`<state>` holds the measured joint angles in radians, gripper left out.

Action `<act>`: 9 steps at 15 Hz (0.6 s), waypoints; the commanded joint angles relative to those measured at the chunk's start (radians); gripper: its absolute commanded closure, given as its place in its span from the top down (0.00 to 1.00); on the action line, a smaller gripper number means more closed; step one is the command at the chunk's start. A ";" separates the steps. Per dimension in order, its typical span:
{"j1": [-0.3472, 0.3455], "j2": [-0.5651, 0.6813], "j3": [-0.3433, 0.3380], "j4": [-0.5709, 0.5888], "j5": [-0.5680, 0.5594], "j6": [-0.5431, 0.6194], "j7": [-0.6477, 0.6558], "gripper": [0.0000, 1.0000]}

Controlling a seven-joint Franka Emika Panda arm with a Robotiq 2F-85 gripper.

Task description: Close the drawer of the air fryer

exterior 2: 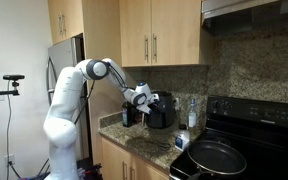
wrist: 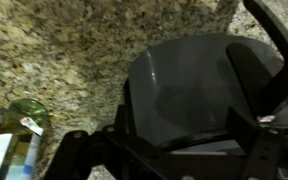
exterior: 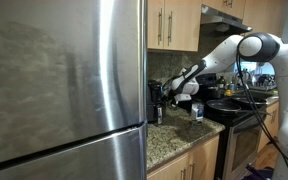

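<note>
The air fryer (exterior 2: 165, 110) is a small black upright appliance on the granite counter, against the backsplash; it also shows in an exterior view (exterior: 154, 97). Its dark grey drawer (wrist: 184, 85) fills the wrist view, shut with the smooth outside showing. My gripper (wrist: 184, 132) is open, its two dark fingers spread to either side of the drawer's near edge. In both exterior views the gripper (exterior: 168, 94) (exterior 2: 141, 102) is right at the fryer's front. I cannot tell whether the fingers touch the drawer.
A big steel fridge (exterior: 64, 80) stands beside the counter. A black stove (exterior 2: 254, 130) with a large pan (exterior 2: 216, 157) is on the other side. A green bottle (wrist: 24, 118) stands near the drawer, a clear bottle (exterior 2: 192, 112) beyond the fryer. Wooden cabinets (exterior 2: 164, 35) hang overhead.
</note>
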<state>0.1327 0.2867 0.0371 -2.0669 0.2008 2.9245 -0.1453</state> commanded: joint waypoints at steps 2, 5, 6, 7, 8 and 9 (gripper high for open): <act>0.134 -0.060 -0.197 -0.026 -0.224 -0.170 0.343 1.00; 0.046 -0.045 -0.105 -0.010 -0.212 -0.157 0.329 1.00; 0.045 -0.045 -0.104 -0.010 -0.211 -0.161 0.335 1.00; 0.036 -0.031 -0.100 0.006 -0.209 -0.173 0.323 1.00; 0.025 -0.029 -0.086 0.003 -0.200 -0.147 0.297 1.00; 0.012 -0.021 -0.069 0.004 -0.184 -0.109 0.270 1.00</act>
<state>0.1978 0.2458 -0.0848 -2.0750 0.0089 2.7666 0.1751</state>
